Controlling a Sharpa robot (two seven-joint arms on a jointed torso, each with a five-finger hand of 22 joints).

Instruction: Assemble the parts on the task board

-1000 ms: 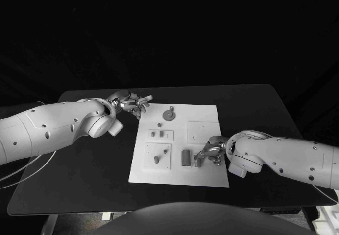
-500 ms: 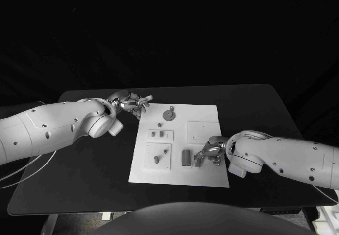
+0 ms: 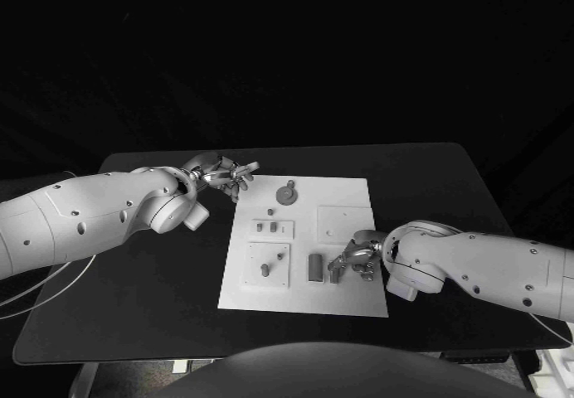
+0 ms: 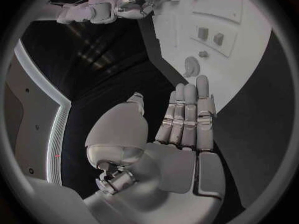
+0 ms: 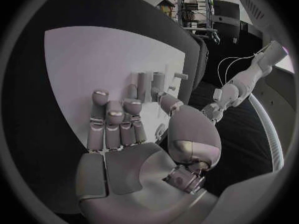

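The white task board (image 3: 347,294) lies in the middle of the black table. On it are a round grey part (image 3: 286,194), small grey pieces (image 3: 265,225), a peg (image 3: 265,268) on a raised square, and an upright grey block (image 3: 316,267). My left hand (image 3: 222,176) hovers by the board's far left corner, fingers partly bent and close together, holding nothing (image 4: 187,114). My right hand (image 3: 357,259) stands over the board's near right part, just right of the grey block. Its fingers (image 5: 115,119) are half bent with nothing in the palm, the thumb reaching toward upright grey pieces (image 5: 148,82).
A second raised white square (image 3: 342,222) sits on the board's right half. Bare black table (image 3: 143,282) lies on both sides of the board. My left arm (image 3: 96,215) stretches over the table's left part, my right arm (image 3: 479,265) over its right part.
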